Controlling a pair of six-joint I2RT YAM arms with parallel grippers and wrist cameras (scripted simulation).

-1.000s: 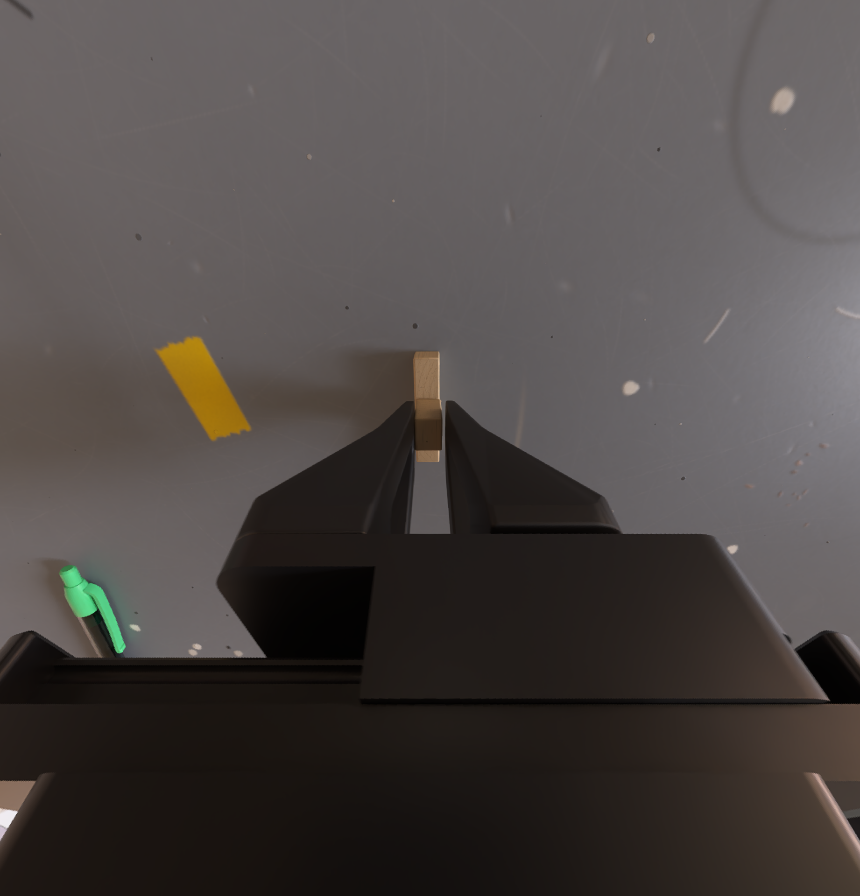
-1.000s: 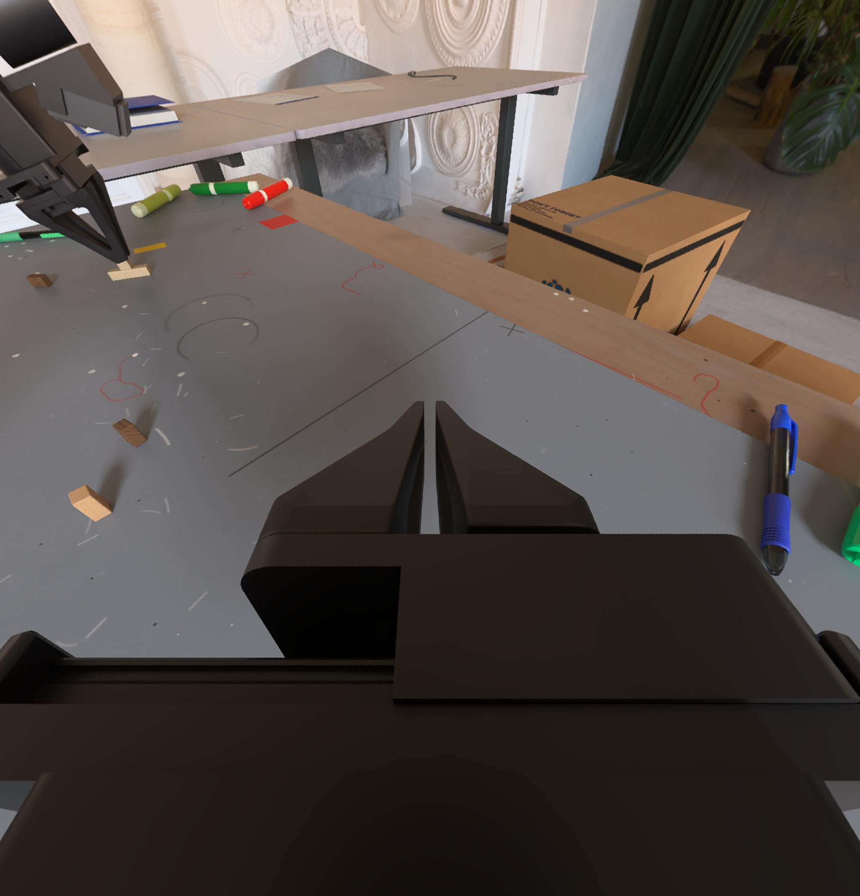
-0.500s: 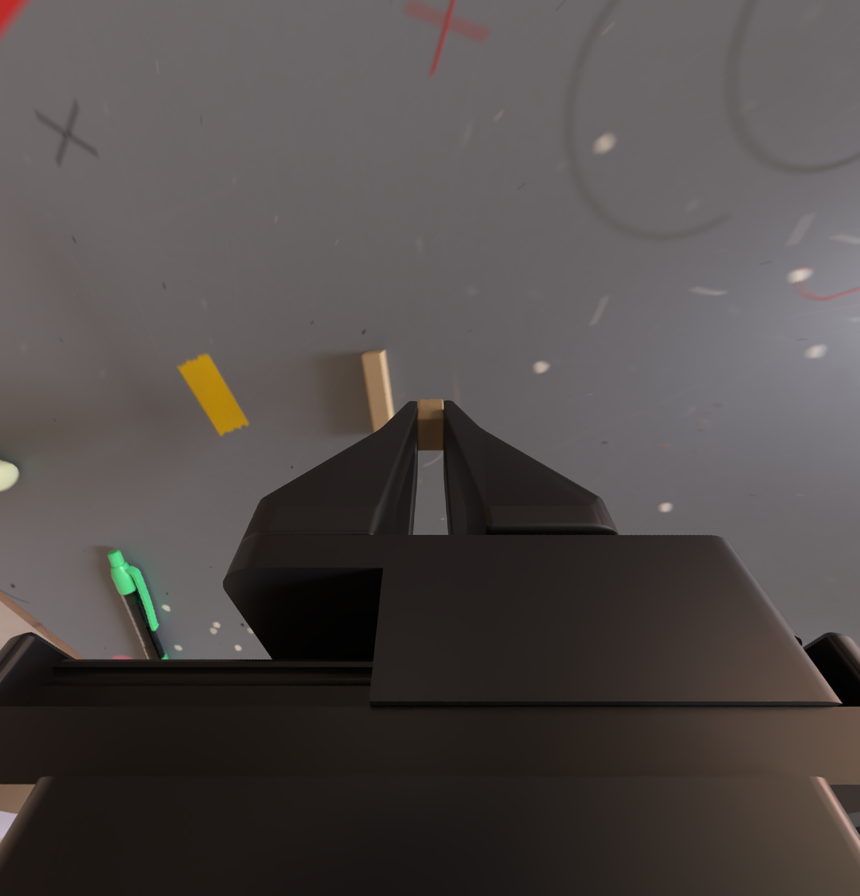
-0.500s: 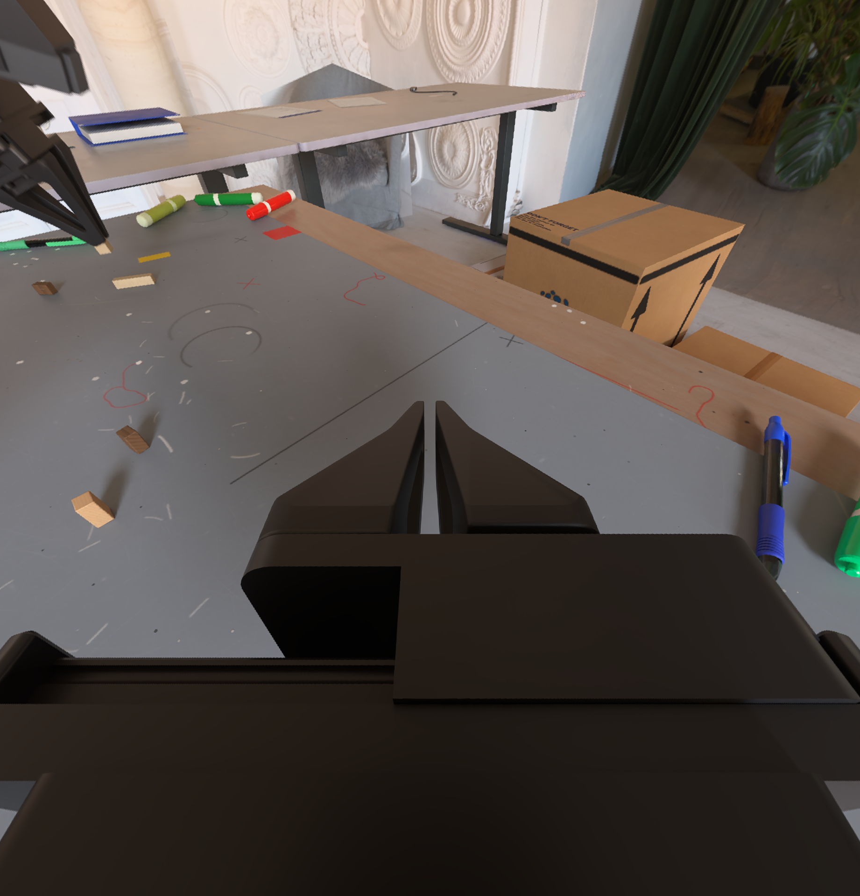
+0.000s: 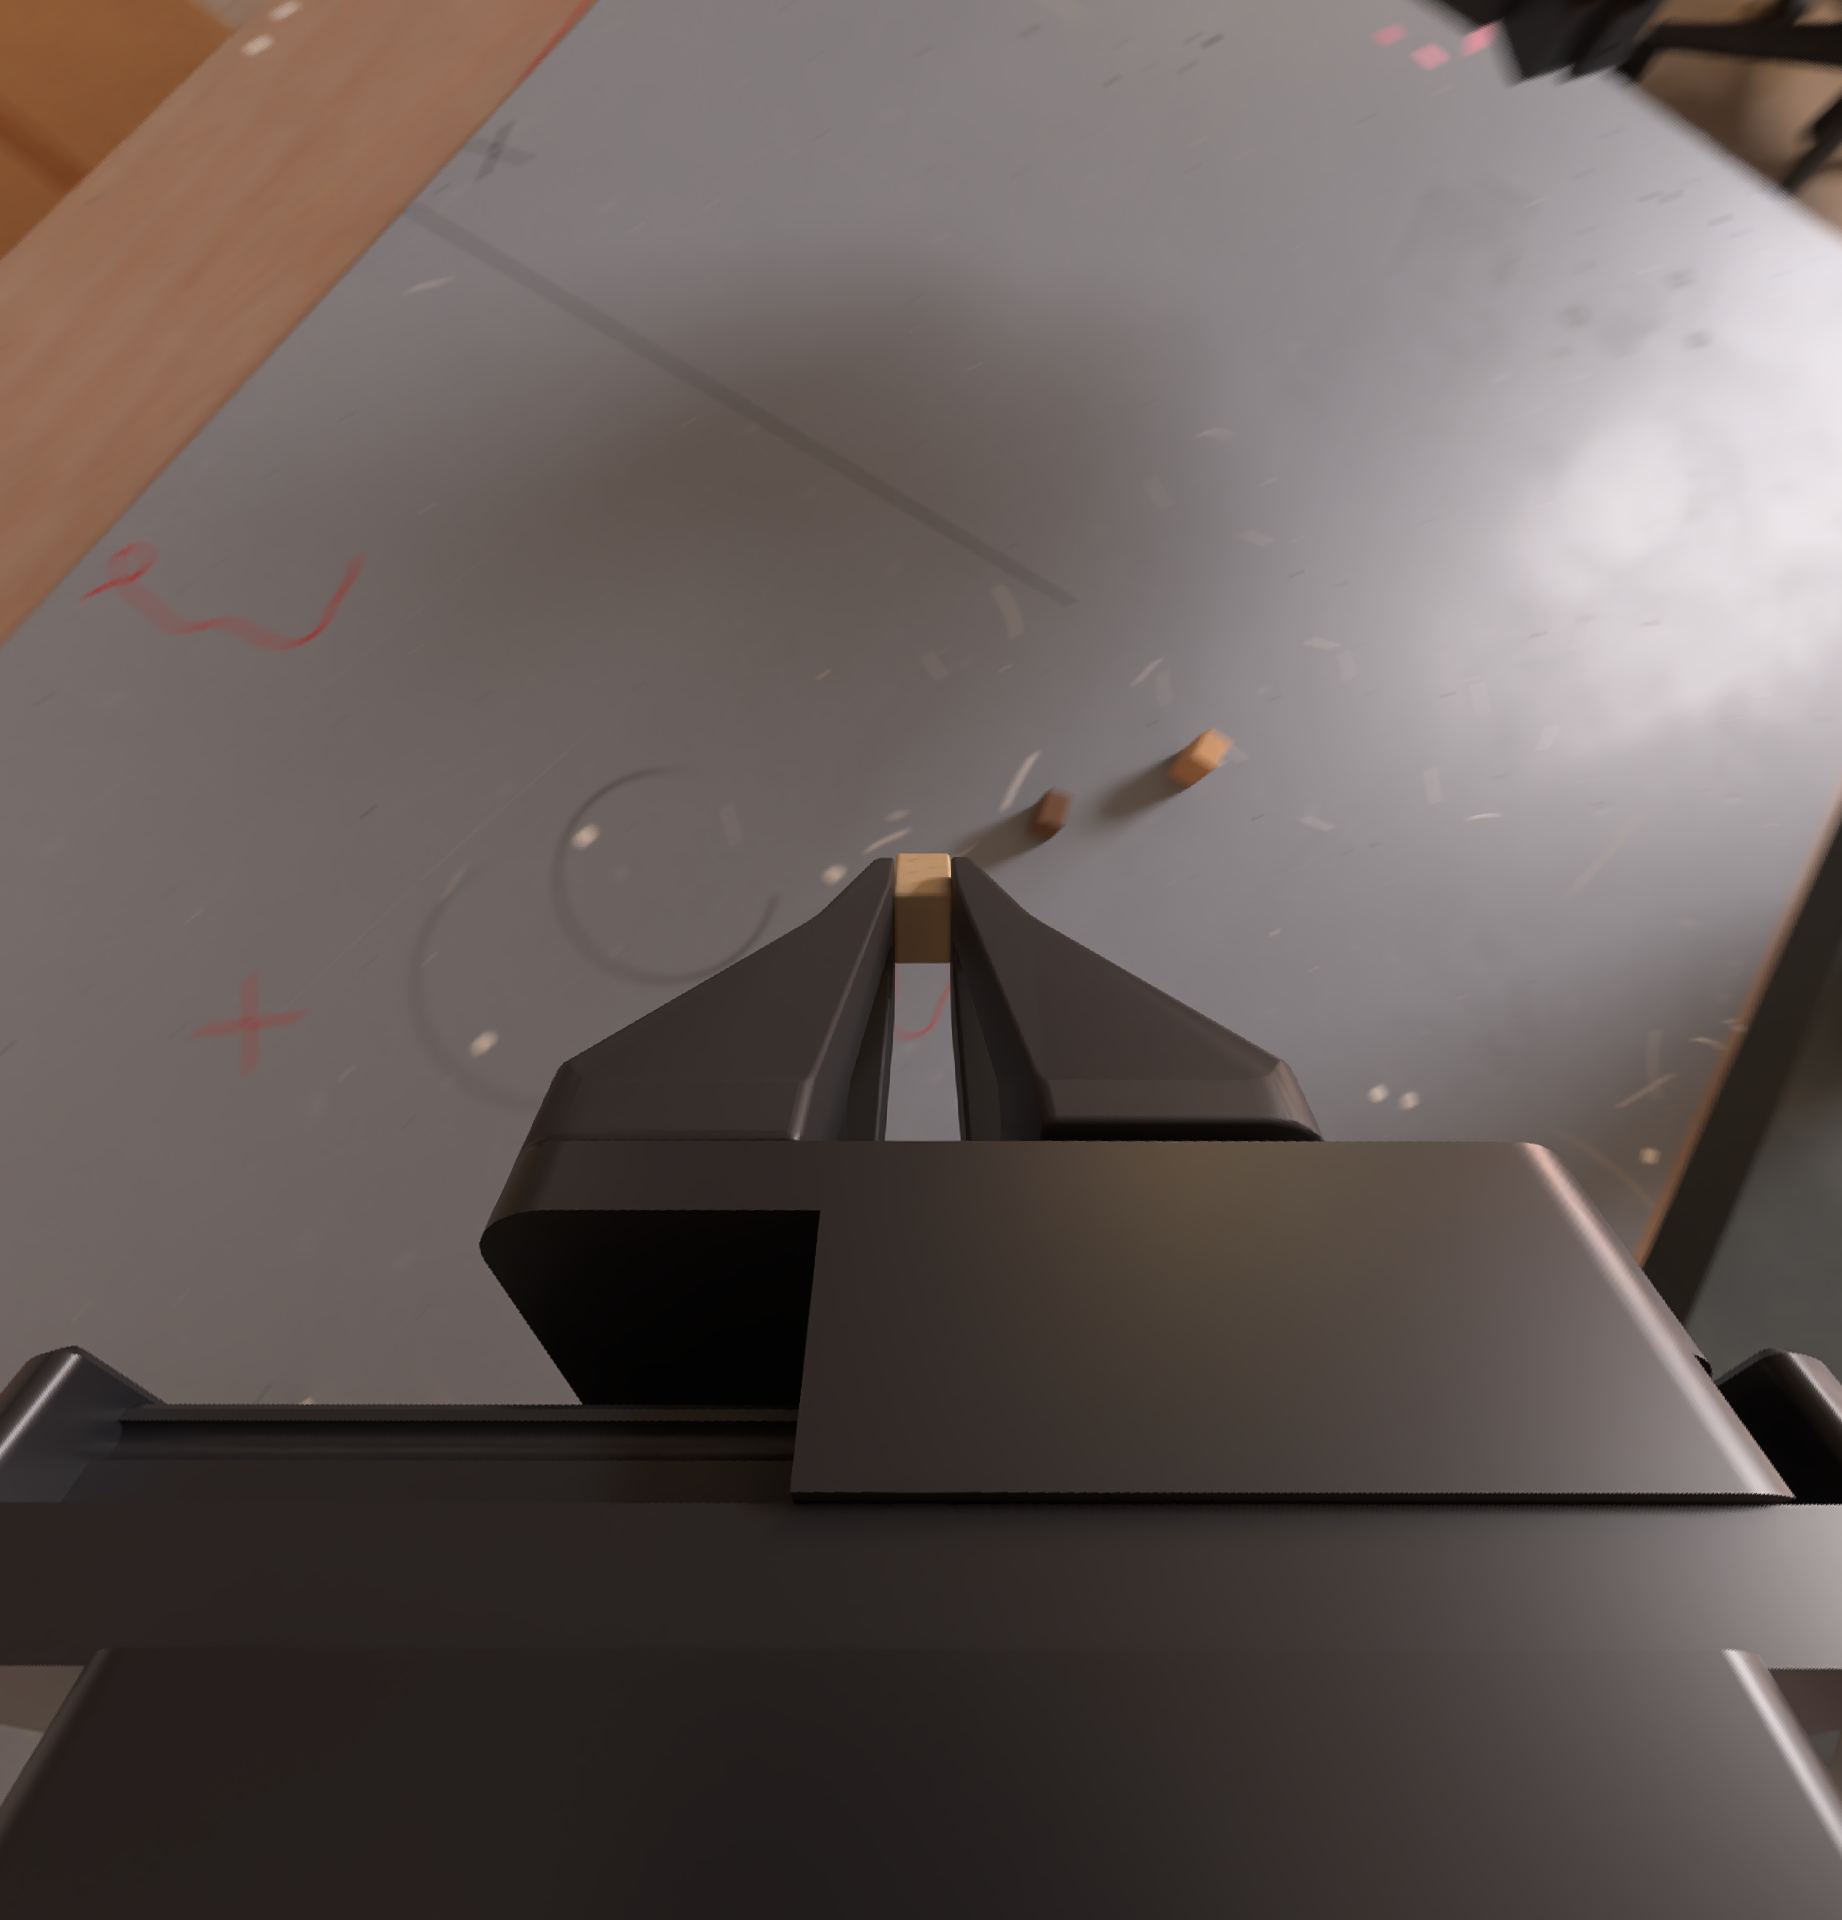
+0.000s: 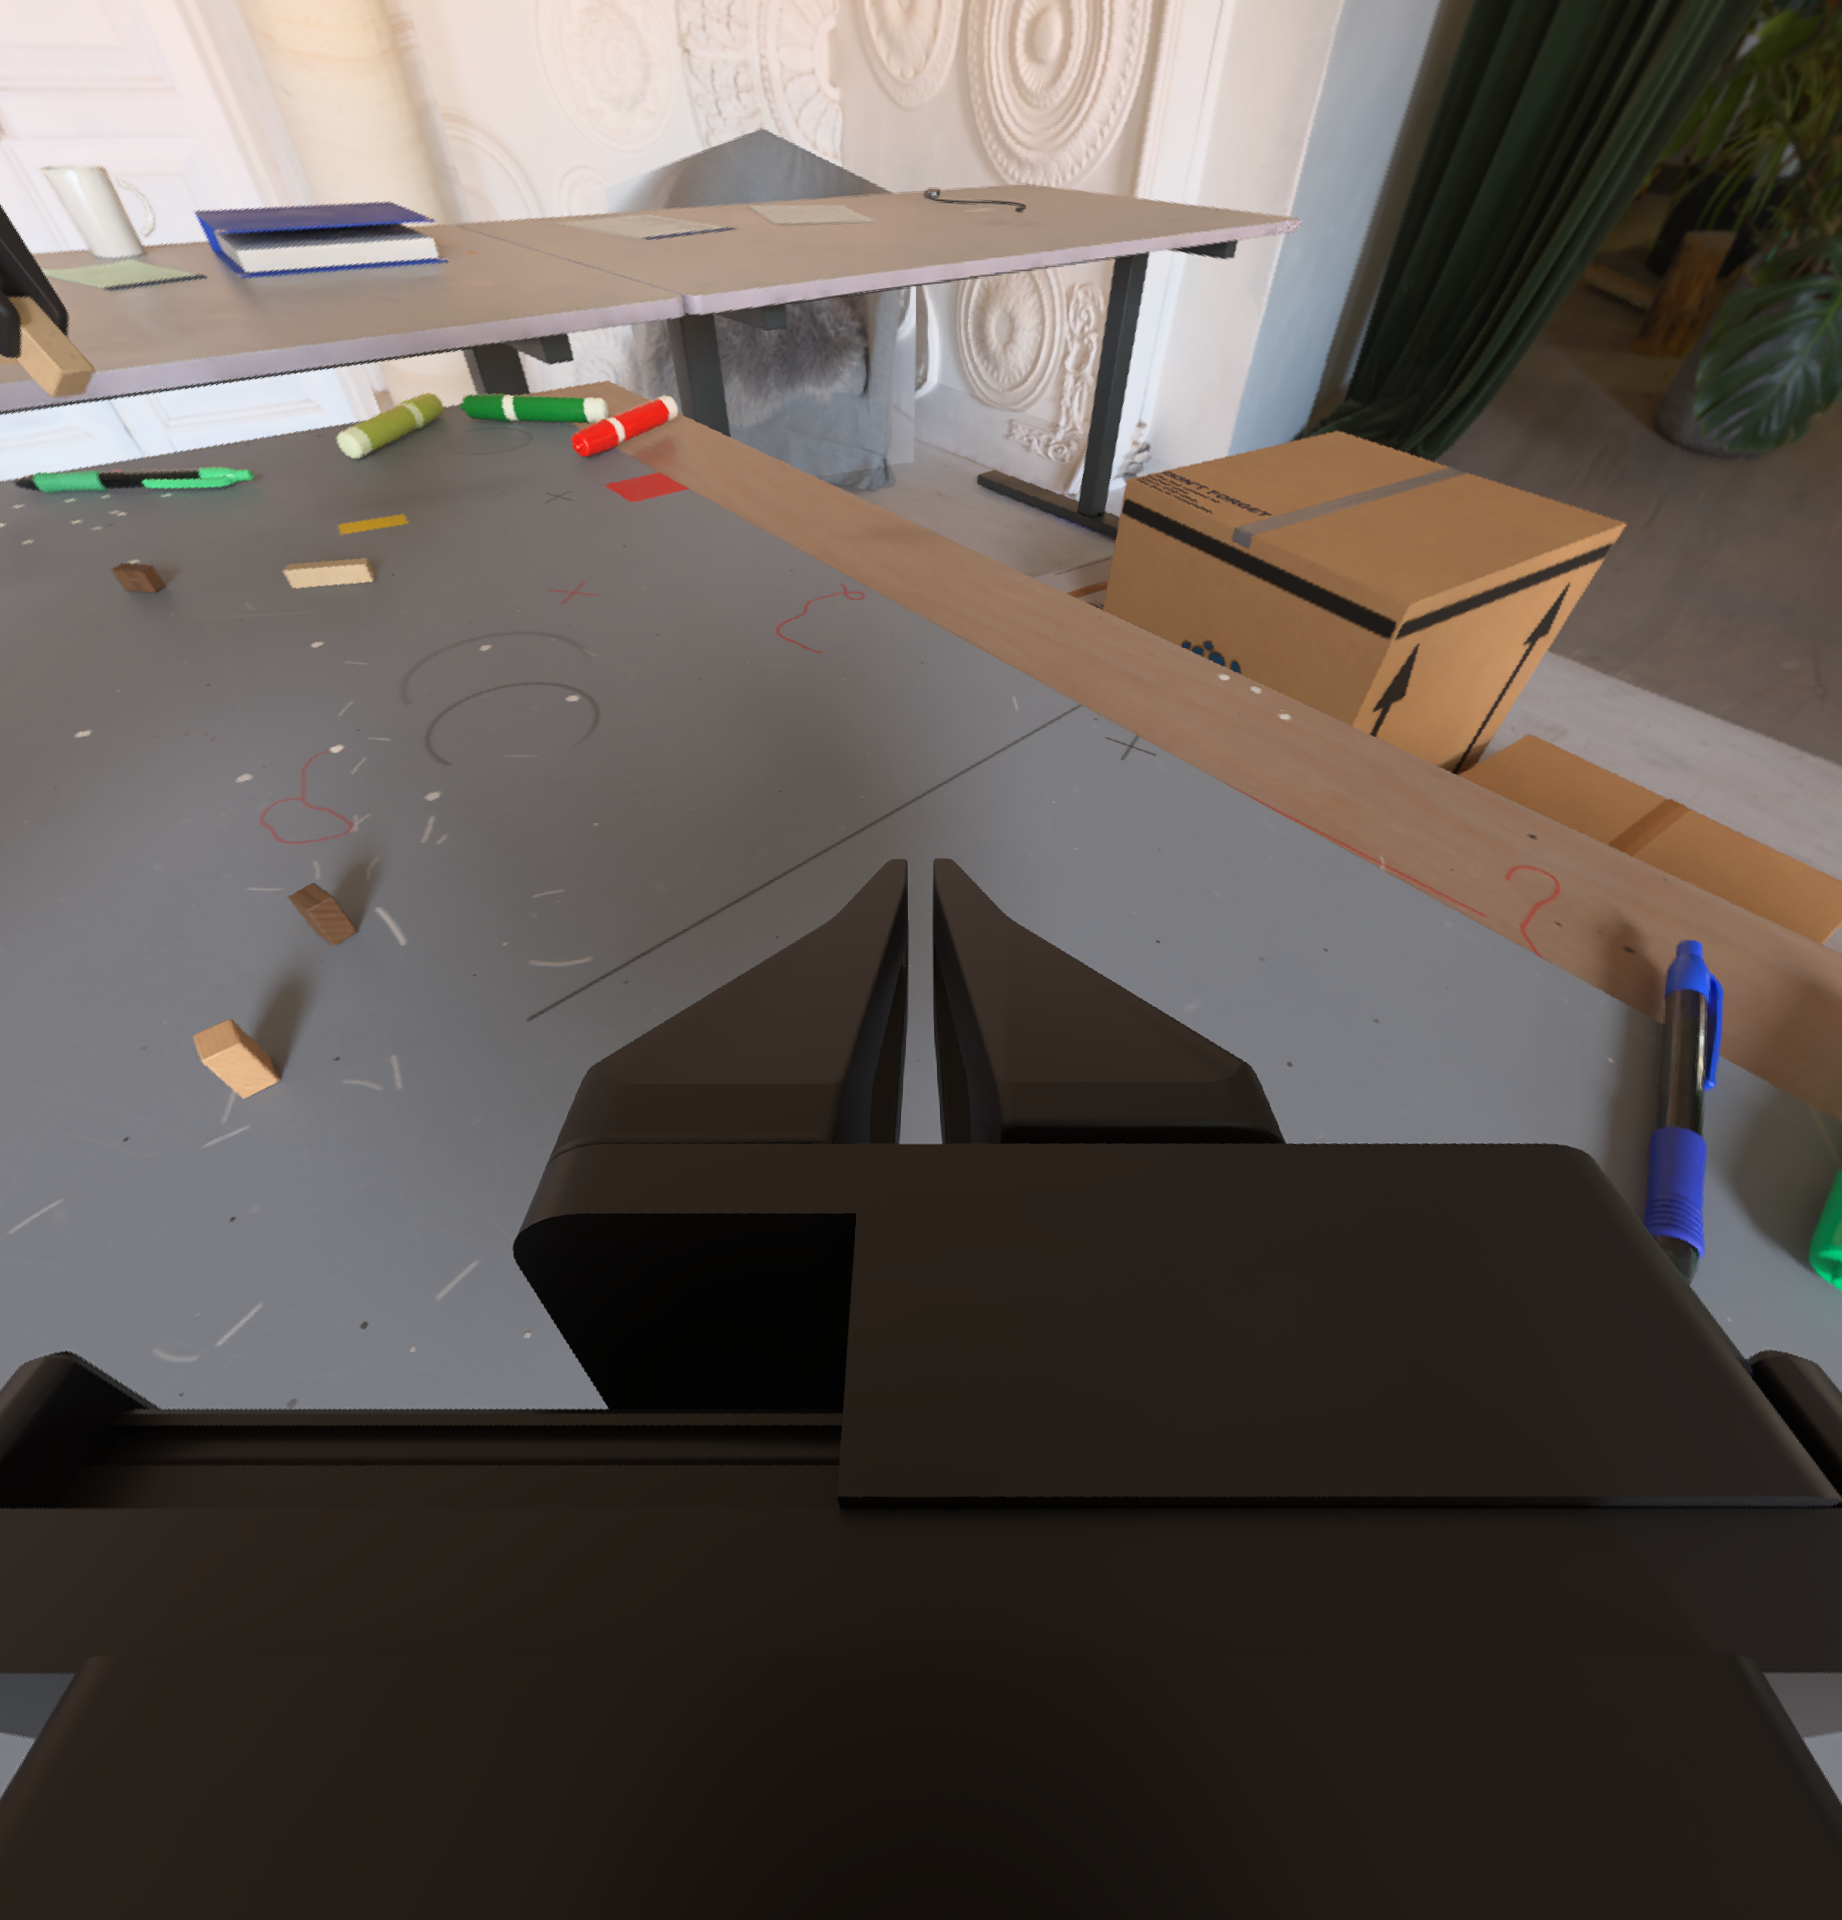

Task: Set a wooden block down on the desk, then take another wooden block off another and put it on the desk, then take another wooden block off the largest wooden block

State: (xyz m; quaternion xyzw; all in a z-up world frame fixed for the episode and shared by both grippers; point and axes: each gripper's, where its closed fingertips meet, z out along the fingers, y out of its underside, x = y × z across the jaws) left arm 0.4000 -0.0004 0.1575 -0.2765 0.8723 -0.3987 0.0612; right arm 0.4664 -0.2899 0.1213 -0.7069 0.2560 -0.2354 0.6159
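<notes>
The left gripper [image 5: 923, 883] is gripping a small pale wooden block [image 5: 921, 916] between its jaws, which are closed onto the block's two sides with only the block's width between them. The block is sitting at the very tips of the jaws, and it is hanging well above the scratched grey surface [image 5: 1312, 416], not touching anything. In the right wrist view the same block [image 6: 52, 358] is showing at the upper left edge, pinched in the dark jaws and clear of the surface.

Below and beyond the left jaws, two more small wooden blocks are lying on the surface: a darker brown one [image 5: 1051, 810] just ahead and to the right of the jaw tips, and a lighter tan one [image 5: 1199, 755] farther out on the same side. The long flat pale wooden block [image 6: 328, 572], which looks the largest, is lying alone with nothing on top, with another small dark brown block [image 6: 139, 577] near it.

The right gripper [image 6: 920, 883] is hanging idle over the surface, its jaws nearly together and holding nothing.

Judging from this, the last step is in hand: the block appears to be already taken off the largest one. The next move, if any, is probably calling for lowering the held block onto a bare patch of surface, clear of the two blocks ahead of the jaws, before parting them.
</notes>
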